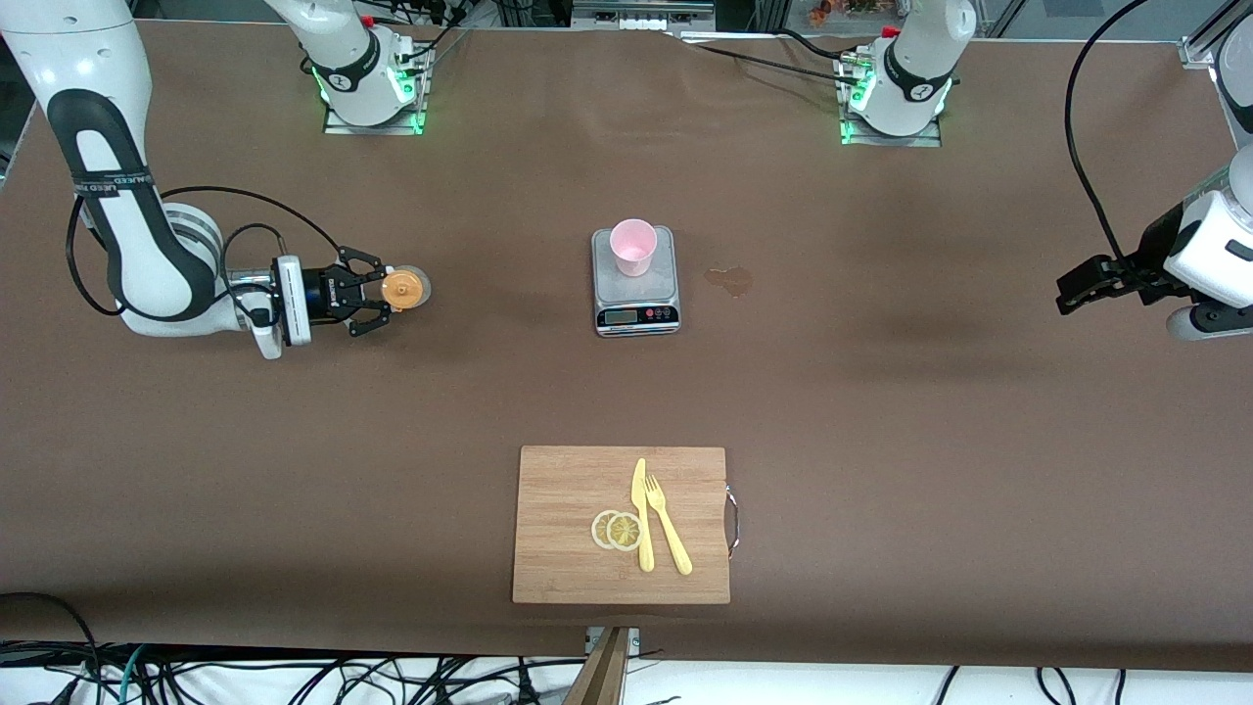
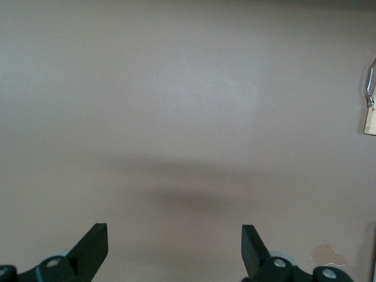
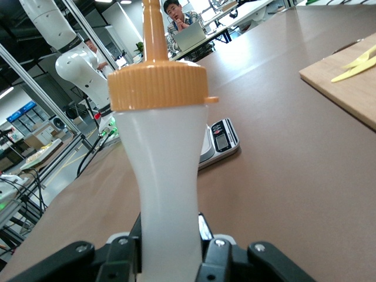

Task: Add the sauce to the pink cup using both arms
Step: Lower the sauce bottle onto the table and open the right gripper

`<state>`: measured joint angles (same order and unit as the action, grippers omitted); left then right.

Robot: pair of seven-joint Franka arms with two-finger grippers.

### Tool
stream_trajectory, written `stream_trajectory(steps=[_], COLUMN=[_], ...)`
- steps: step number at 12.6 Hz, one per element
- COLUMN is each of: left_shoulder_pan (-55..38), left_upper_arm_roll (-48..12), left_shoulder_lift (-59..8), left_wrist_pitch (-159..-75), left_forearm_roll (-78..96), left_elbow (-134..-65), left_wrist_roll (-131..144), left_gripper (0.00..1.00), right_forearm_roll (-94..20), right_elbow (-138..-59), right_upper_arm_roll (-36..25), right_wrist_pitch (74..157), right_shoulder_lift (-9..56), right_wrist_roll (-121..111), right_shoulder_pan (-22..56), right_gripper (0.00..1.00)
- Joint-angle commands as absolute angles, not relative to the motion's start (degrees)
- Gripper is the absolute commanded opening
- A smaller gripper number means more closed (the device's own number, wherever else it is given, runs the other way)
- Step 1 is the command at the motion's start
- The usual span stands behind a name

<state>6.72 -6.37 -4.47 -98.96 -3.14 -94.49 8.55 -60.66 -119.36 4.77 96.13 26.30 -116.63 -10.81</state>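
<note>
Sauce bottle (image 1: 403,288) upright toward the right arm's end of the table, orange cap up, clamped low on its translucent waist by the right gripper (image 1: 377,291); from the right wrist view the fingers (image 3: 218,258) pinched tight on either side of the narrowed body (image 3: 163,176). Cannot tell whether the base touches the table or hangs just off it. Pink cup (image 1: 632,246) upright on the kitchen scale (image 1: 635,281) at mid-table, well apart from the bottle, mouth open, nothing visible inside. Left gripper (image 1: 1085,285) over bare table at the left arm's end, fingers (image 2: 94,245) spread wide and holding nothing — waiting. Small brown stain (image 1: 729,280) on the cloth beside the scale, toward the left arm's end. Cutting board (image 1: 623,524) nearer the front camera, carrying a yellow knife (image 1: 641,519), fork (image 1: 668,524) and two lemon slices (image 1: 617,530). Risks, as judgement: soft bottle already squeezed at the waist — tilting toward the cup could push sauce out early, onto cloth or scale. Light, unsteadied cup likely to tip or slide off the scale if nudged by the nozzle. Low grip leaves the capped top heavy; possible swing or slip when inverted. Narrow rim leaves little margin for nozzle aim.
</note>
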Motion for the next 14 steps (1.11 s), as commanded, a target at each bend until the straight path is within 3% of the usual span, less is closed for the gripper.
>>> stream_trajectory(steps=[1, 8, 14], left_shoulder_pan=[6.7, 6.7, 6.7], left_upper_arm_roll=[-6.3, -6.3, -6.3], left_shoulder_lift=[-4.7, -4.8, -5.2], left_wrist_pitch=[-98.7, -98.8, -98.9], left_forearm_roll=[-2.0, -1.9, -1.9], left_elbow=[-94.0, -94.0, -94.0], left_wrist_roll=[7.3, 7.4, 7.5], left_gripper=[1.00, 1.00, 1.00], right_forearm_roll=[-61.2, -62.0, -66.3], right_elbow=[-118.5, -115.9, -112.4], right_upper_arm_roll=[4.8, 8.5, 7.8], right_wrist_pitch=[96.1, 108.7, 100.6], right_shoulder_lift=[26.0, 24.9, 29.7], right_wrist_roll=[-120.8, -123.6, -126.0], right_shoulder_pan=[-11.4, -11.2, -11.4], right_gripper=[0.12, 0.11, 0.12])
